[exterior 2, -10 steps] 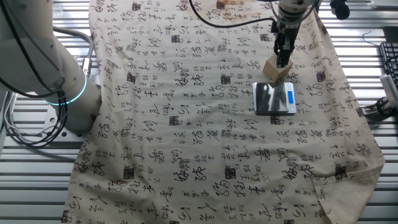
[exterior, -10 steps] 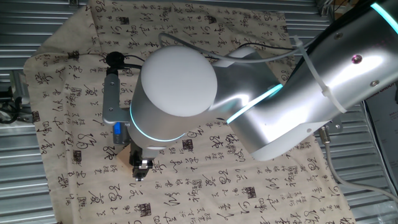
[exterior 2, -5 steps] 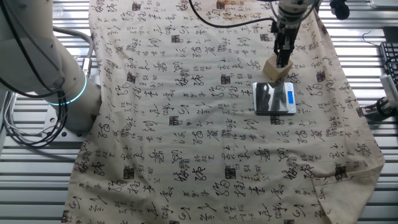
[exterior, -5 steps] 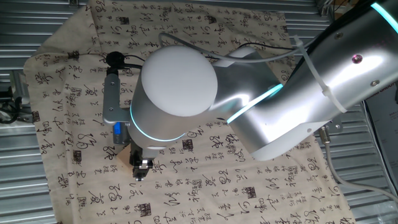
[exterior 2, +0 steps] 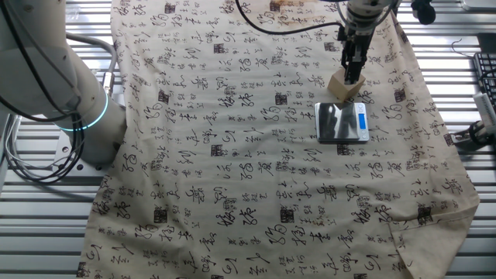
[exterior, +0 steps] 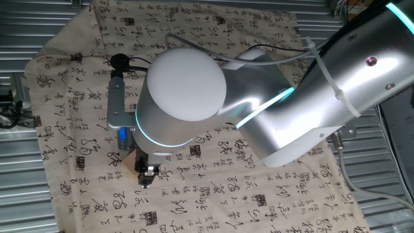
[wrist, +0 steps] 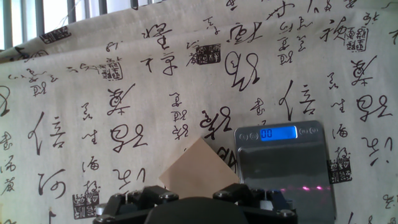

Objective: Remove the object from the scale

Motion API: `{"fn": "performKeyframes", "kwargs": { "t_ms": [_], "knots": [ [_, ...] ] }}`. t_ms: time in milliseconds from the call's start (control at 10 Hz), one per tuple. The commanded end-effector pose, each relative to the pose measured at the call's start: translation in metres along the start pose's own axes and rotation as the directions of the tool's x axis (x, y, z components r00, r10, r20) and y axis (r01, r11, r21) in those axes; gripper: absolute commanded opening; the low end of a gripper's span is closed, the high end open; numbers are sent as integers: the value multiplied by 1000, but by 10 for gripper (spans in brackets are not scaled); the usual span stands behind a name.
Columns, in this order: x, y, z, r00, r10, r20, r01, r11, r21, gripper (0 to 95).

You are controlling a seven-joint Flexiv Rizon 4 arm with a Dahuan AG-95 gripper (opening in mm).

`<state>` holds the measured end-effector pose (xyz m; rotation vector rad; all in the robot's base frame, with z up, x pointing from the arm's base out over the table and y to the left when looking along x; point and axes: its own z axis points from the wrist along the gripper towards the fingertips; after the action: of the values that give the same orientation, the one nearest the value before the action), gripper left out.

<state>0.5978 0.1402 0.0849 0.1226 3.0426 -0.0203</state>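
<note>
The object (exterior 2: 345,84) is a tan square block, off the scale and just beyond its far side, turned corner-on. My gripper (exterior 2: 353,71) comes straight down toward it and is open. I cannot tell whether the block touches the cloth. The grey scale (exterior 2: 342,122) lies flat on the cloth with its blue strip toward the right. In the hand view the object (wrist: 199,165) lies just beyond my open jaws, my gripper (wrist: 199,190) is at the bottom edge, and the scale (wrist: 283,165) lies to the right with nothing on its platform. In one fixed view my arm hides most of the scale; the object (exterior: 128,165) peeks out.
A tan cloth printed with black characters (exterior 2: 232,139) covers the table. Ribbed metal table edges (exterior 2: 46,232) show around it. My arm's base (exterior 2: 46,70) stands at the left. A black cable (exterior 2: 287,27) runs across the cloth's far end.
</note>
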Motion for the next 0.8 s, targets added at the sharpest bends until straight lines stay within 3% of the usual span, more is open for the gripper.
{"fn": "performKeyframes", "kwargs": {
  "t_ms": [100,800],
  "knots": [
    [0,0,0,999,-28,-20,28,1000,7,380],
    [0,0,0,997,-80,-21,80,997,16,380]
  ]
}}
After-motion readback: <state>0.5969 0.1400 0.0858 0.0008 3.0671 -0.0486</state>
